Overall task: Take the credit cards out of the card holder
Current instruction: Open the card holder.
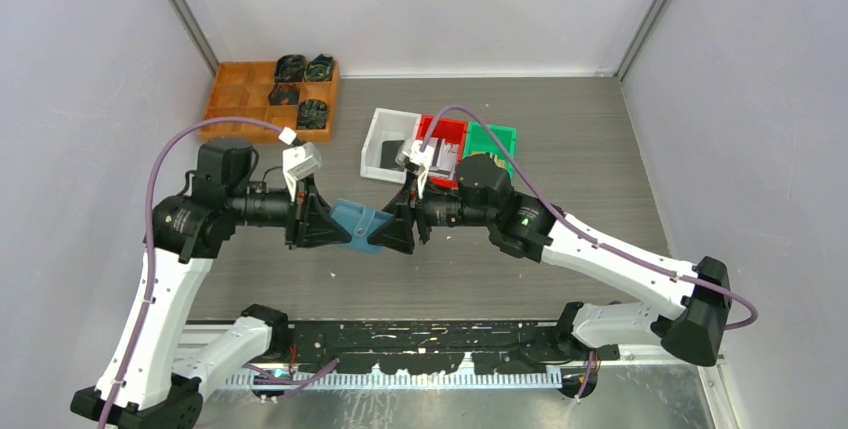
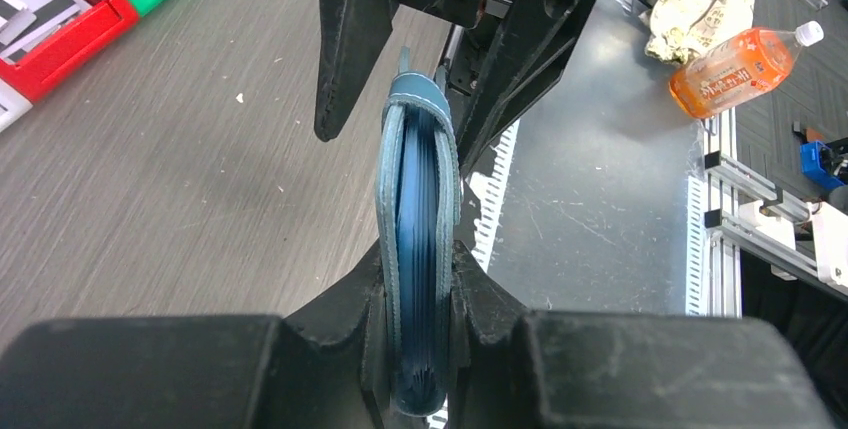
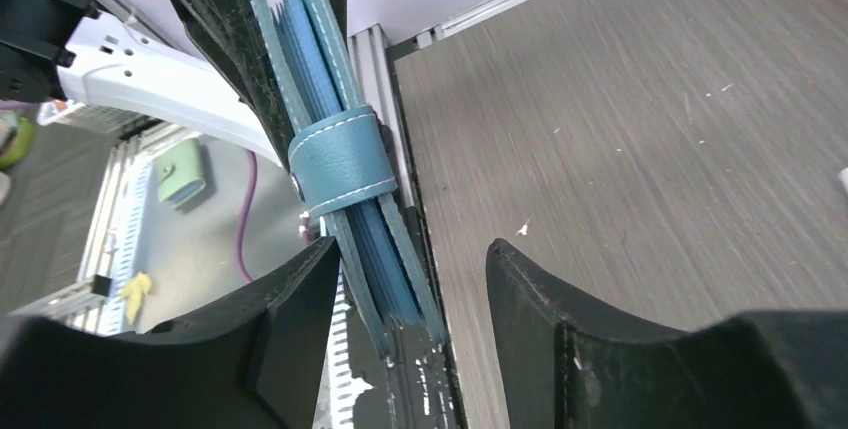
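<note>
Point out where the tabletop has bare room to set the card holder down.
Widest bare patch: right of the green bin, out to the right wall. Another: the strip between the held card holder and the near rail. Crowded: the back, with wooden tray, white bin and red bin.

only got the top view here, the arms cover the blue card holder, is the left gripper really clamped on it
observer: Yes. In the left wrist view the left gripper pinches the card holder edge-on between both fingers.
operator: and the right one
observer: The right gripper is open. Its wrist view shows a clear gap between the holder and one finger.
operator: is the holder opened up yet
observer: No. The strap wraps around the holder's edge, keeping the blue layers together.
</note>
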Available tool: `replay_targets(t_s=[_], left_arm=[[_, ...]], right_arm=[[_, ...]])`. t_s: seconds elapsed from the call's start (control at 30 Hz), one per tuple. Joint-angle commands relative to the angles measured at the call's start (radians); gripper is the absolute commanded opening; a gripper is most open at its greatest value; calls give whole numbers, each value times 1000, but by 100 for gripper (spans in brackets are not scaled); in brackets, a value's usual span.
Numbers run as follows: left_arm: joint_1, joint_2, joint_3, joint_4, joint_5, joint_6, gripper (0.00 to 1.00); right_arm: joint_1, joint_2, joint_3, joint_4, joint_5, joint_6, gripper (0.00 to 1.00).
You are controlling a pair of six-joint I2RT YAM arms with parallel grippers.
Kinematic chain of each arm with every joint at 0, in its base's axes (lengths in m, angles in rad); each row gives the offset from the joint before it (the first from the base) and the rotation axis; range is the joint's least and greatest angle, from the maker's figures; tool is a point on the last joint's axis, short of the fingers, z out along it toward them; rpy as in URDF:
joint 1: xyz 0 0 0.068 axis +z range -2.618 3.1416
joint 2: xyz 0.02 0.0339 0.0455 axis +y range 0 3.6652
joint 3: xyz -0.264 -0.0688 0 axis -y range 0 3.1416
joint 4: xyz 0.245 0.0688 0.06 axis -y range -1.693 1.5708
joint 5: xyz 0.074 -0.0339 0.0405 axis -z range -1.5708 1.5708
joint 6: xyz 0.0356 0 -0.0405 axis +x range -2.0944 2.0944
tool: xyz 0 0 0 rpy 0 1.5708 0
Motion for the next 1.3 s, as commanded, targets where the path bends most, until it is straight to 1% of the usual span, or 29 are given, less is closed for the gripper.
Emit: replay_targets(t_s=[0.0,0.07,0.13,0.23,0.3,0.4,0.5,0.53,0.57,0.6,0.63,0.67,0.7,0.73,0.83,0.93,1.07,1.1,1.13,1.2,1.27], left_arm=[[-8,-20,17,-3,93,-40,0],[-8,-18,22,-22,109,-18,0],[-8,-15,34,-66,114,33,0],[-8,4,62,-184,111,178,0],[-8,18,79,-250,98,252,0],[-8,29,88,-291,79,298,0],[-8,28,96,-299,74,318,0],[-8,27,96,-292,68,316,2],[-8,26,96,-282,62,306,10],[-8,25,94,-269,55,290,23],[-8,22,92,-260,47,276,39],[-8,19,90,-248,39,257,50],[-8,12,87,-236,32,228,56],[-8,6,82,-221,24,201,59],[-8,-7,78,-196,51,144,64],[-8,-15,71,-120,89,56,63],[-6,-55,22,109,141,-160,56],[-6,-58,13,166,149,-212,53],[-6,-57,11,187,156,-241,49],[-3,-41,22,186,173,-258,38],[4,-28,39,161,193,-247,31]], right_arm=[[8,-36,63,-17,153,-103,60],[8,-14,88,-49,5,-104,58],[8,12,131,-124,-94,-124,55],[8,39,189,-242,-142,-175,49],[6,39,203,-285,-153,-204,44],[6,43,216,-310,-166,-212,32],[6,51,221,-305,-169,-197,16],[6,51,216,-294,-167,-188,10],[6,50,212,-273,-165,-176,4],[7,46,200,-244,-159,-159,1],[0,37,180,-196,-151,-129,1],[-10,21,149,-104,-145,-88,1],[-25,5,115,-30,-145,-41,1],[-44,-10,75,61,-140,9,1],[-88,-49,-47,277,-137,145,1],[-92,-41,-54,288,-166,169,1],[-90,-28,-58,309,-204,194,1],[-90,-35,-63,311,-203,193,1],[-90,-40,-68,313,-198,190,1],[-91,-51,-76,307,-182,186,1],[-92,-66,-89,291,-157,170,1]])
